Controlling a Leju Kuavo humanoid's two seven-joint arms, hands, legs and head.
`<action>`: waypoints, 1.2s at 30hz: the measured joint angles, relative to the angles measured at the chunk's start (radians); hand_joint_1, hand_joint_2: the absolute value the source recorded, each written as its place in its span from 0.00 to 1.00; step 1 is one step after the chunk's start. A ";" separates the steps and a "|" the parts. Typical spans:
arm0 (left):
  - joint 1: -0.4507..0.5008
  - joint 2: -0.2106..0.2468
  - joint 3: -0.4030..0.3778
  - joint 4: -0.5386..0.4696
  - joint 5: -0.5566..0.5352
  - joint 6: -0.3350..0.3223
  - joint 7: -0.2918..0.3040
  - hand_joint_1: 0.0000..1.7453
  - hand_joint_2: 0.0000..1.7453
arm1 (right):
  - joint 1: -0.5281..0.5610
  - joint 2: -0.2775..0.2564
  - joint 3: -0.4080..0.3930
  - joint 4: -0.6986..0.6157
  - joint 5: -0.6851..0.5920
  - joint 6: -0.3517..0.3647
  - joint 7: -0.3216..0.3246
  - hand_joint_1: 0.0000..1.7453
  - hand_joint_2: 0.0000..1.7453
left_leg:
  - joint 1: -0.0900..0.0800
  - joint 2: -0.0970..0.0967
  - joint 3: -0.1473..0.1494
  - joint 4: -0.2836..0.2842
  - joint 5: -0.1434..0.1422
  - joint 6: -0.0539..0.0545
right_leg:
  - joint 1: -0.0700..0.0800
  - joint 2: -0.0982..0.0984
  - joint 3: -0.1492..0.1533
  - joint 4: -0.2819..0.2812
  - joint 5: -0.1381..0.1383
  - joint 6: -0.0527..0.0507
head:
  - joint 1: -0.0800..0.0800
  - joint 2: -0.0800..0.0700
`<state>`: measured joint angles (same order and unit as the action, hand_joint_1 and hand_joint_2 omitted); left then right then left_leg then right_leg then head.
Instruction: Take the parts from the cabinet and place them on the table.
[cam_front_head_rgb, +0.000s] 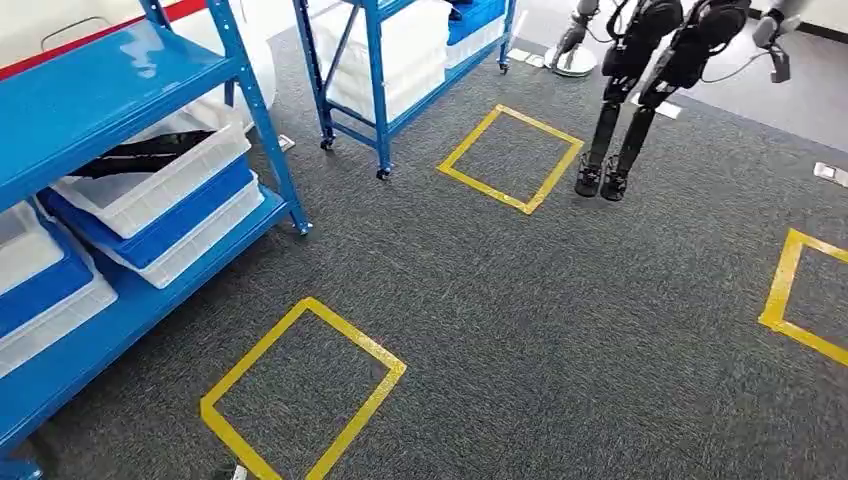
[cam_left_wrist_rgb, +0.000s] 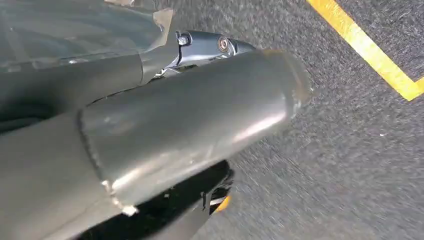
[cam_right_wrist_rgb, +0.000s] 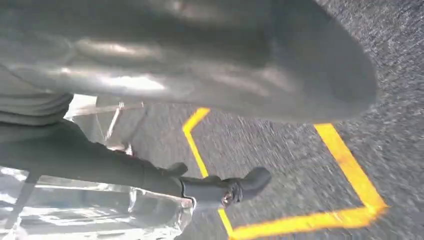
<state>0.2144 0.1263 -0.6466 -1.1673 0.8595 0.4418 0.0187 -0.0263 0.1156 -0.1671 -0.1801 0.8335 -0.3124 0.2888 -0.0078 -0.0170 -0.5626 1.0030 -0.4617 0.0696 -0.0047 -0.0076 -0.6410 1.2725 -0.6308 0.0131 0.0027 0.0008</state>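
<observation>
Closest up is the left hand (cam_left_wrist_rgb: 175, 125): its fat grey thumb sits right in front of the lens, and one darker finger (cam_left_wrist_rgb: 205, 45) pokes out past it. A sheet of clear plastic (cam_left_wrist_rgb: 75, 30) lies against that finger. I can't tell if the hand is actually gripping it or what's inside.

Same story for the right hand (cam_right_wrist_rgb: 200, 60). Its dark fingers (cam_right_wrist_rgb: 210, 189) stretch along a crinkly clear bag (cam_right_wrist_rgb: 100, 220), touching it, but I can't tell whether they're closed on it. The contents are too blurry to make out.

Both hands hang over the dark grey carpet (cam_front_head_rgb: 560, 300). A yellow tape square (cam_front_head_rgb: 357, 334) is marked on the carpet just beside the front edge of the blue rack (cam_front_head_rgb: 90, 100) on the left. The rack's lower shelf carries stacked white and blue bins (cam_front_head_rgb: 150, 180), and the top one has something dark (cam_front_head_rgb: 140, 155) lying in it, maybe parts, but it's too small to say.

A second blue rack (cam_front_head_rgb: 378, 90) stands further back with another tape square (cam_front_head_rgb: 553, 178) near it. Beside that square are the black legs of another robot (cam_front_head_rgb: 620, 130).
</observation>
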 joint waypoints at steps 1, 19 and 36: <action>0.000 0.000 -0.004 0.001 0.006 0.002 -0.003 0.00 0.00 | 0.000 -0.002 -0.002 0.000 0.002 0.000 0.000 0.00 0.00 | 0.000 -0.013 -0.001 0.001 0.001 -0.002 | -0.003 0.000 -0.020 0.042 -0.007 0.007 | 0.000 0.000; -0.004 0.011 -0.025 0.009 0.042 0.013 -0.018 0.00 0.00 | 0.000 -0.006 -0.003 0.000 0.016 0.016 -0.003 0.00 0.00 | 0.021 0.023 -0.114 0.218 -0.072 -0.068 | -0.017 -0.069 0.116 -0.259 0.121 -0.019 | -0.010 0.000; -0.019 0.016 -0.052 0.011 0.053 0.017 -0.025 0.00 0.00 | 0.005 -0.004 -0.004 0.000 0.009 0.015 -0.003 0.00 0.00 | 0.011 -0.085 0.000 -0.001 0.007 -0.016 | -0.018 0.049 0.104 -0.233 0.121 0.047 | 0.002 0.000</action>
<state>0.1951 0.1423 -0.6985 -1.1563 0.9121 0.4585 -0.0061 -0.0218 0.1118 -0.1713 -0.1801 0.8427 -0.2972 0.2857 0.0035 -0.1023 -0.5630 1.0023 -0.4543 0.0538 -0.0225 0.0417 -0.5367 1.0395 -0.5098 0.0597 0.0042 0.0008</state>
